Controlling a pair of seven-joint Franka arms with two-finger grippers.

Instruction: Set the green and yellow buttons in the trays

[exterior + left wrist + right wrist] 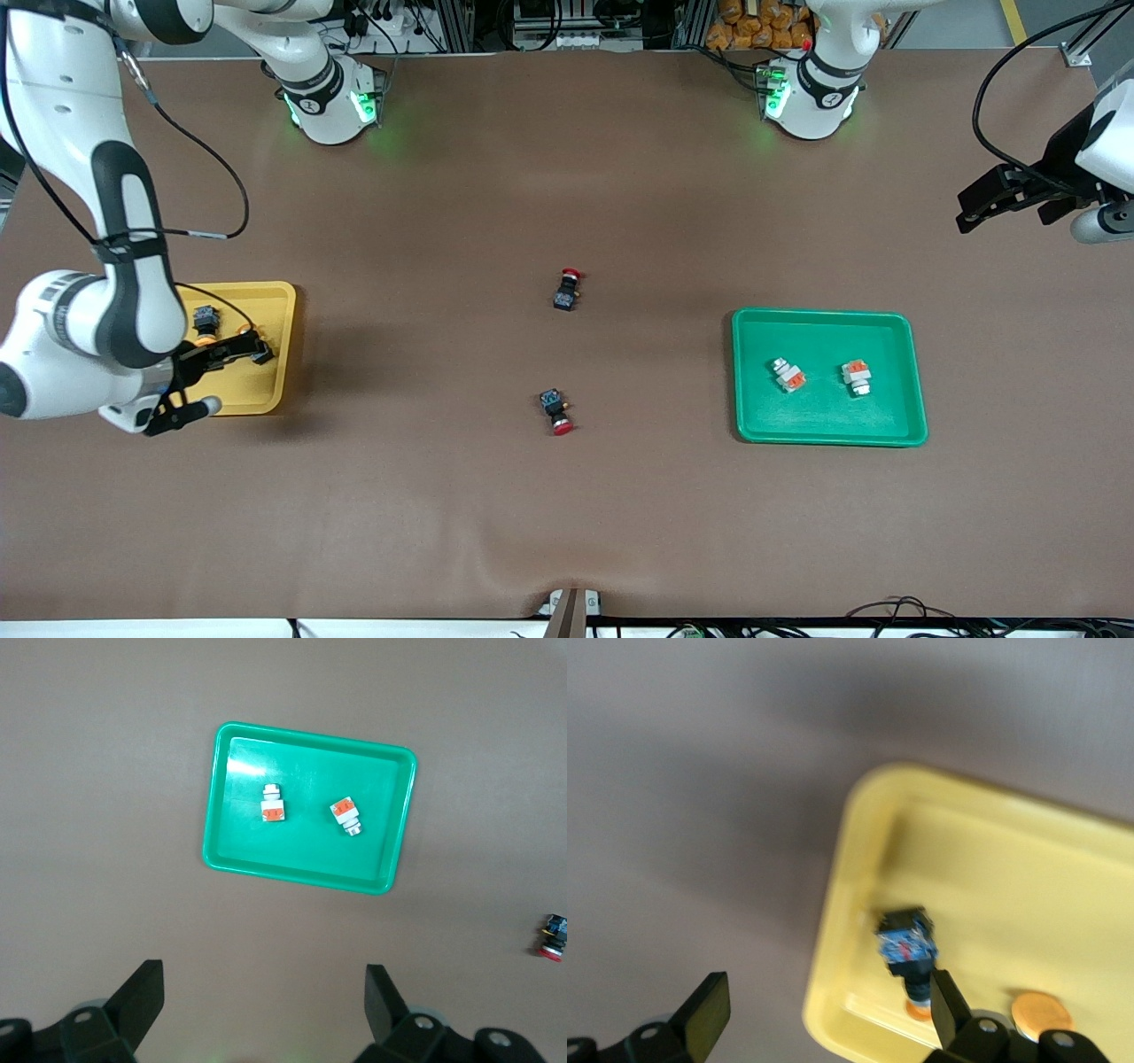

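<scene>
Green tray (912,372), toward the left arm's end of the table (567,496): two white-silver switch pieces (788,375) (856,377) are held, well apart, clear of its rims. Yellow tray (276,306): a yellow-capped pushbutton (205,321) is lying inside. Left claw (264,1005) is spread over bare table; right claw (824,1010) is spread over the yellow tray's edge.

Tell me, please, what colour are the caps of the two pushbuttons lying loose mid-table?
Red caps on both pushbuttons, clearest in the front view.

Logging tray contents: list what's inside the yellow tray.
In the yellow tray: one black-bodied pushbutton with a yellow-orange cap; the right wrist view shows a second orange cap. The open right gripper and arm cover the rest.
</scene>
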